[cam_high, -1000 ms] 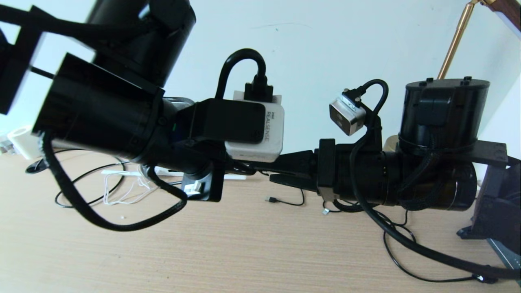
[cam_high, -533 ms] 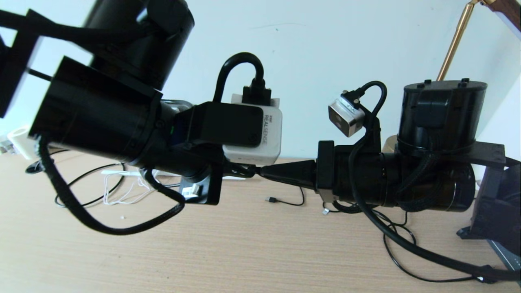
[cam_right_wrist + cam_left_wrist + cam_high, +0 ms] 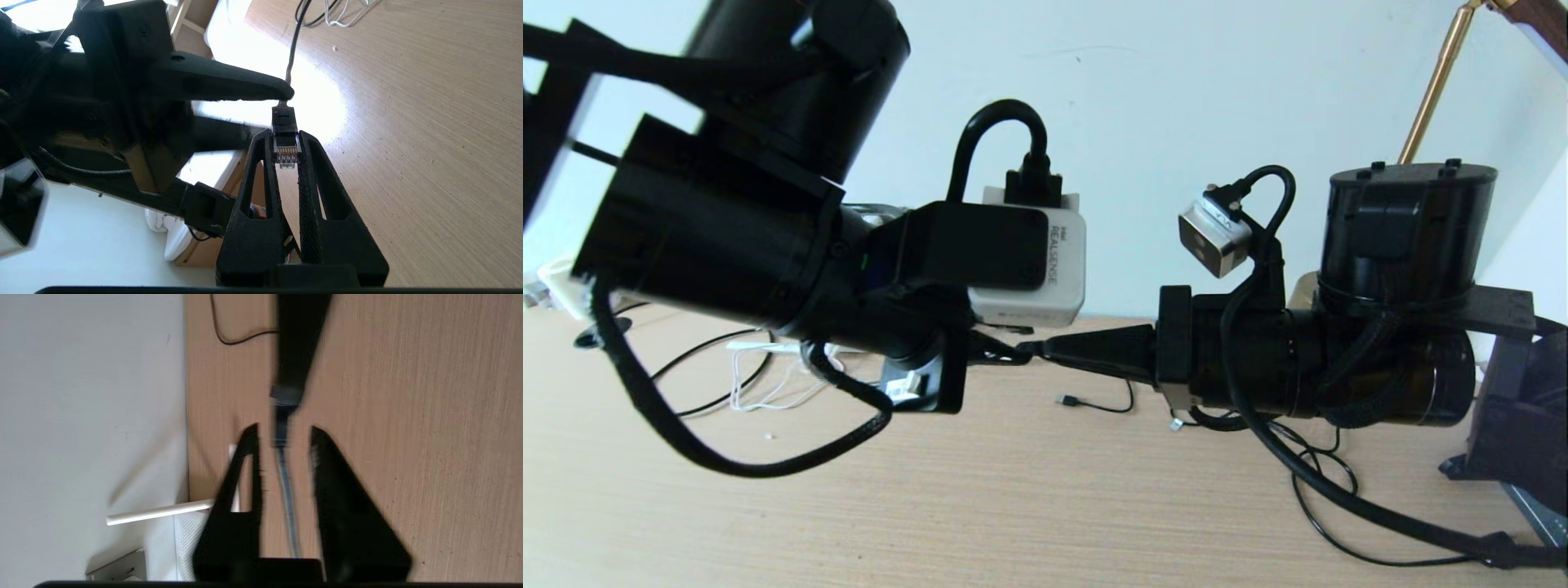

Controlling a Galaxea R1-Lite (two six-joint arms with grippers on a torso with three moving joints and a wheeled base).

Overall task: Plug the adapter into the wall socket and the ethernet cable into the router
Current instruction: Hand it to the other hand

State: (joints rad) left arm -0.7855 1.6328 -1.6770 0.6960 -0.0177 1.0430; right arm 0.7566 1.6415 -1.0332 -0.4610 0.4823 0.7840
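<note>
Right gripper (image 3: 287,143) pinches the ethernet cable (image 3: 284,145) by its clear plug, above the bench (image 3: 1045,506); left gripper (image 3: 282,435), jaws parted around the cable, faces it tip to tip; the router (image 3: 179,535) sits at the bench's wall edge, nearer the left arm.

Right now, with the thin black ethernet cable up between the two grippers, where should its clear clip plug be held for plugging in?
Judging by the right wrist view, grip the black boot just behind the clear plug, pinching its flat sides from behind. The right gripper instead clamps the plug itself, covering the gold-contact tip that must enter the port.
</note>
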